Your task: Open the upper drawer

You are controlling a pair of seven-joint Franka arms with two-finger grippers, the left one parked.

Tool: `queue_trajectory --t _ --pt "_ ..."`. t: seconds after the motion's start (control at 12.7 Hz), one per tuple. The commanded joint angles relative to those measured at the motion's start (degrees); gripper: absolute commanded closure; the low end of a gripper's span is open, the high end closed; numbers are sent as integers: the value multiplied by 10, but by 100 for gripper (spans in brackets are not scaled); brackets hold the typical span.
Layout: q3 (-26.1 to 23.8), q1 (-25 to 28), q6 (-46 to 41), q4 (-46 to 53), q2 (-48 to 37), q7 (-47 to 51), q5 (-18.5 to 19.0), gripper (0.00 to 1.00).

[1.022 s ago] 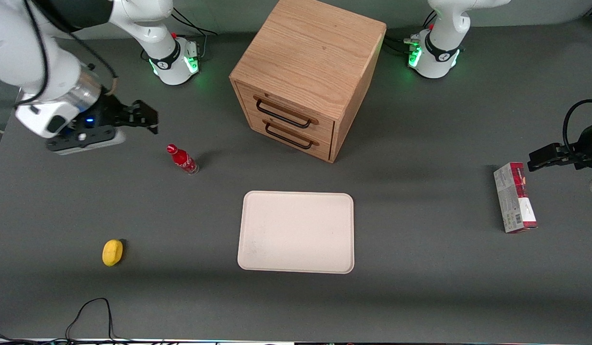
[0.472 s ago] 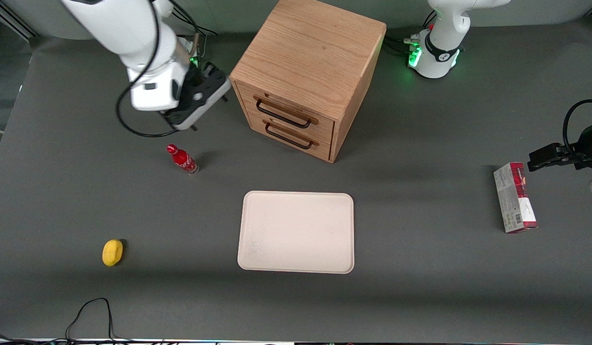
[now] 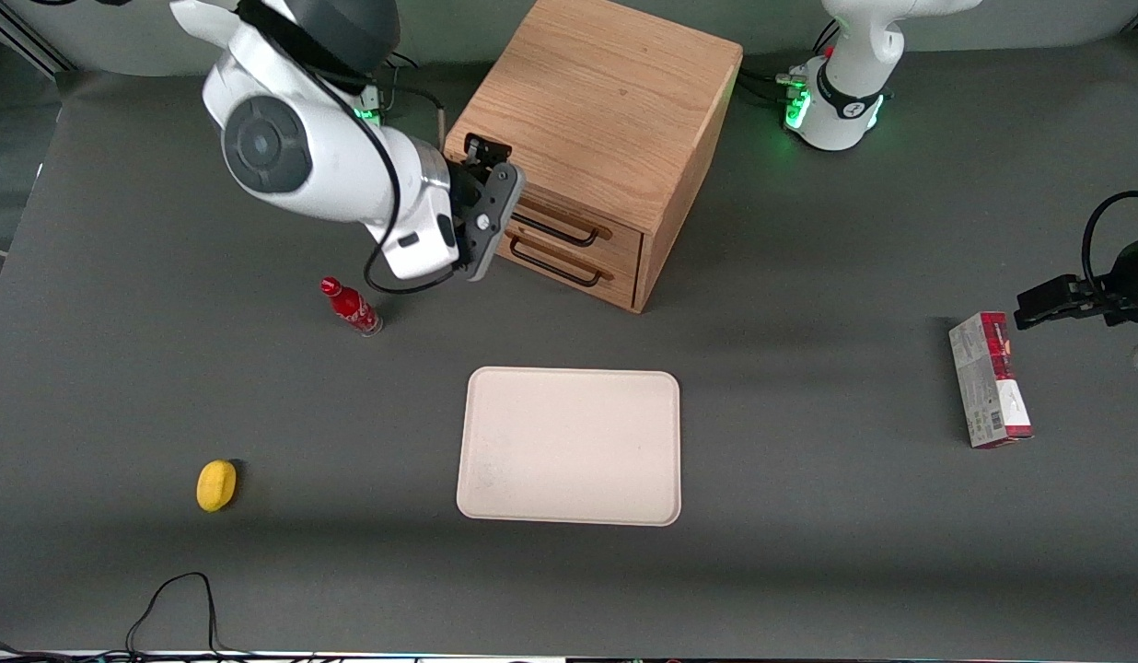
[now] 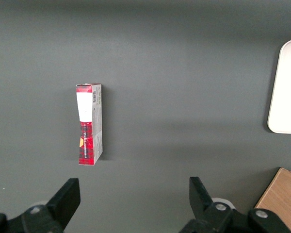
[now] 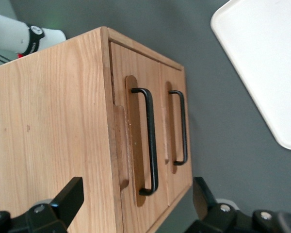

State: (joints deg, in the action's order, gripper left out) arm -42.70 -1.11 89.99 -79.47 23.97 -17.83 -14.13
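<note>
Claw [image 3: 478, 157] now nearing upper drawer [image 3: 569, 219]

A robotics lab — bench-mounted arm bases [image 3: 832, 101] with green status lights, grey matting [image 3: 808, 516], loose cabling [image 3: 178, 599].

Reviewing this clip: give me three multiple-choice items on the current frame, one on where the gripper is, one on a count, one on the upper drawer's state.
1. Where is the gripper?
A. over the tray
B. in front of the cabinet's drawer fronts
C. at the yellow object

2. How many handles does the cabinet show?
A. one
B. two
C. three

3. The upper drawer is:
A. closed
B. pulled fully out
C. removed

Answers: 1 B, the wrist view faces the drawer fronts close up, fingers spread apart. 2 B, two black bars lie side by side. 3 A, its front sits level with the lower drawer.
</note>
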Motion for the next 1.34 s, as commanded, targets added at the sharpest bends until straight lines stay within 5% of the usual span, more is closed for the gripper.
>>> queue_trajectory --t 0.0,0.55,1.26 --pt "-16 9 15 -13 25 -9 -7 0" --pt "-36 12 113 -110 42 -12 102 0" --pt "-36 17 179 -134 73 -12 144 0"
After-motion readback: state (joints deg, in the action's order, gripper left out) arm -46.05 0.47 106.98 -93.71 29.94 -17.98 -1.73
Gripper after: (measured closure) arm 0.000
